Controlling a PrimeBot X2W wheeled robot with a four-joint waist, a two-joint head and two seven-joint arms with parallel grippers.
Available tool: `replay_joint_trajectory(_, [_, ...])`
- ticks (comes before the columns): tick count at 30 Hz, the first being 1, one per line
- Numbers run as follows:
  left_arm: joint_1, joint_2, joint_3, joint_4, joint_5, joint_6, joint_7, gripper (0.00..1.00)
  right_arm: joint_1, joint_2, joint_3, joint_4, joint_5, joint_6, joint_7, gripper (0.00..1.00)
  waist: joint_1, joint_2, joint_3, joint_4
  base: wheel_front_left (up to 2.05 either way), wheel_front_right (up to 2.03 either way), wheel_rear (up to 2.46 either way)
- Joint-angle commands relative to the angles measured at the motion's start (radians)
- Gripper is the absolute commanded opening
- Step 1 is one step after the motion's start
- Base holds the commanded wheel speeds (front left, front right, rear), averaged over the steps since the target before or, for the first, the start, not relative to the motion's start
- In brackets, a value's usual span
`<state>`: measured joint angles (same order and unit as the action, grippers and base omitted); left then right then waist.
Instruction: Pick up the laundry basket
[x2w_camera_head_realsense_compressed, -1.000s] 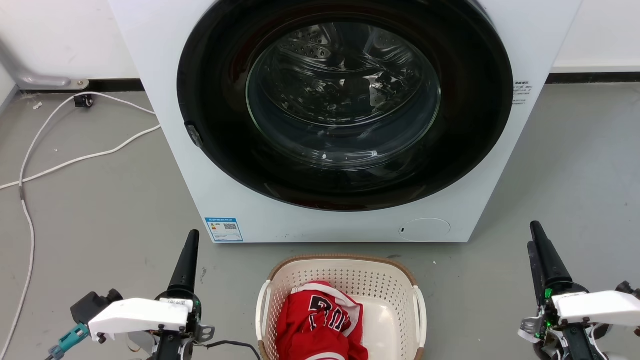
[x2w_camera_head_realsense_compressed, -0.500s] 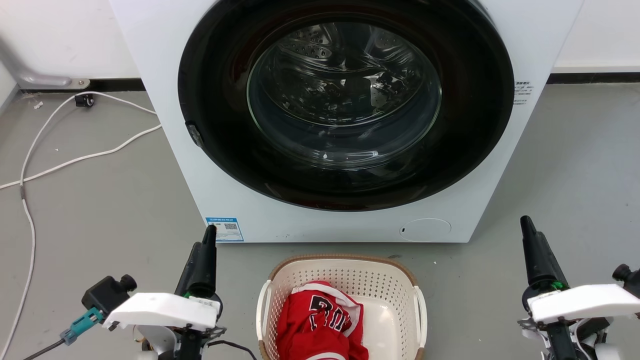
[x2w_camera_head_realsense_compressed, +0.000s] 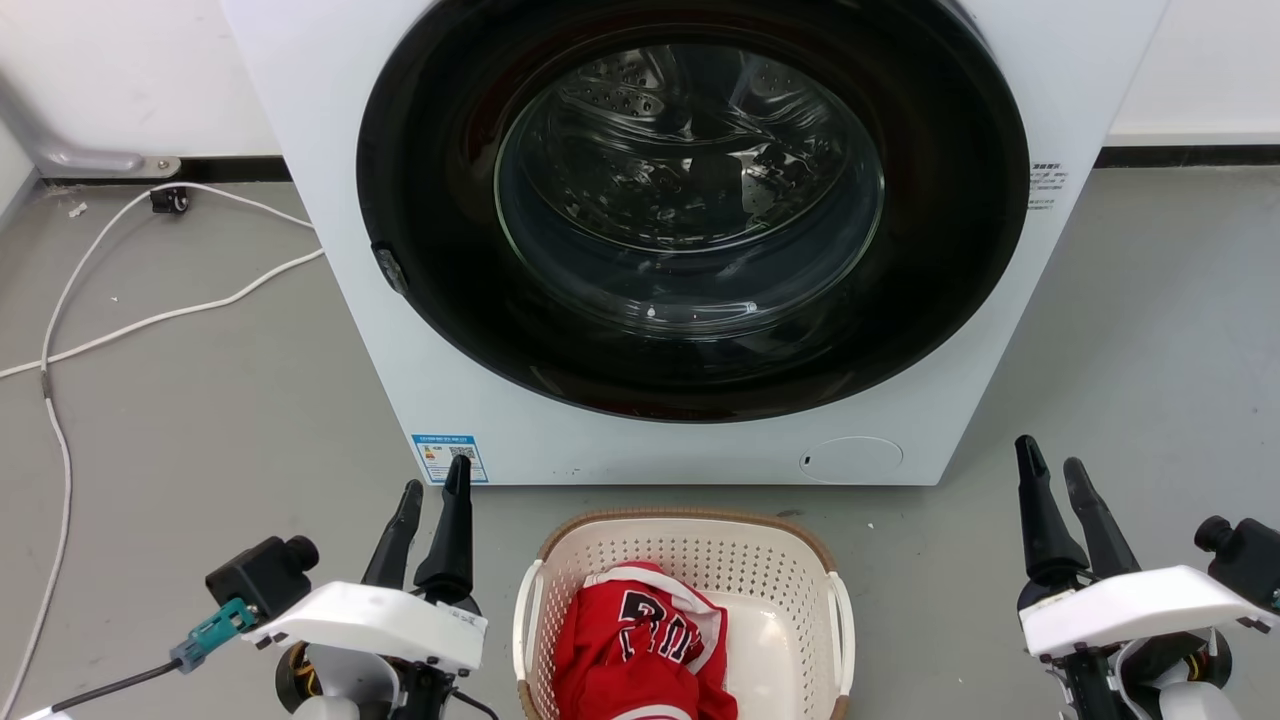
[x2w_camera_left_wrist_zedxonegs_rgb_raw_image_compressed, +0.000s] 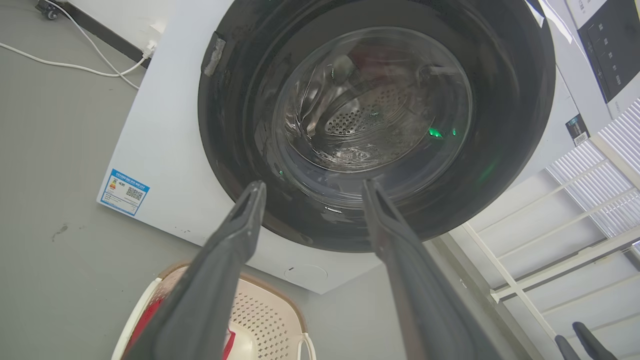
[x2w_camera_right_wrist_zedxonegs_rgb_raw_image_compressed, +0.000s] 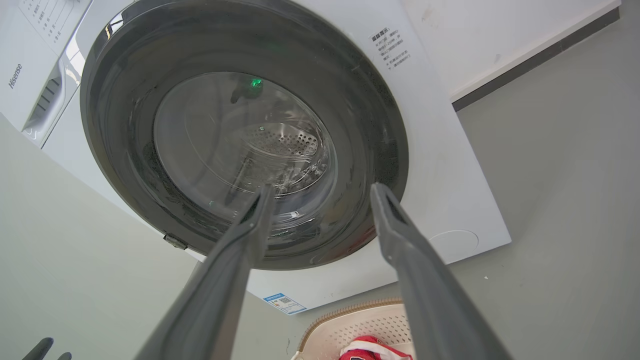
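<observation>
Sitting on grey floor (x2w_camera_head_realsense_compressed: 200, 420) by the washer (x2w_camera_head_realsense_compressed: 330, 200), the laundry basket (x2w_camera_head_realsense_compressed: 700, 548) is between left gripper (x2w_camera_head_realsense_compressed: 436, 475) and right gripper (x2w_camera_head_realsense_compressed: 1048, 452), both spread wide. Left wrist view adds white railings (x2w_camera_left_wrist_zedxonegs_rgb_raw_image_compressed: 550, 250); head view, a cable (x2w_camera_head_realsense_compressed: 150, 320).

The basket (x2w_camera_head_realsense_compressed: 680, 518) sits at 6 o'clock, just before the washer (x2w_camera_head_realsense_compressed: 330, 250) at 12, with a shirt (x2w_camera_head_realsense_compressed: 640, 640) in it (toward its left). The left gripper (x2w_camera_head_realsense_compressed: 436, 475) flanks it at 8 o'clock, the right gripper (x2w_camera_head_realsense_compressed: 1048, 454) at 4; a cable (x2w_camera_head_realsense_compressed: 150, 320) lies at 10.
</observation>
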<state>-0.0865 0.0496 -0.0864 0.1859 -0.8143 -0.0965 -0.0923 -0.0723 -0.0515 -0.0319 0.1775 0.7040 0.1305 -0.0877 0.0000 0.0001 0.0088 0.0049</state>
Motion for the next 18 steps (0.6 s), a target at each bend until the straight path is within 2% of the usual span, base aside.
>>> replay_joint_trajectory(1, [-0.022,0.003,-0.011,-0.007,0.051,0.003,-0.012,1.00,-0.016,0.000,0.004,-0.009,-0.048,0.000,-0.009,1.00,0.0000,-0.0001,-0.001,0.001,0.00,0.00,0.00])
replay_joint_trajectory(18, [-0.026,0.002,-0.057,0.012,0.287,0.023,-0.059,1.00,-0.003,0.000,0.008,-0.018,-0.266,0.000,-0.019,1.00,0.0000,-0.0001,0.001,0.002,0.00,0.00,0.00])
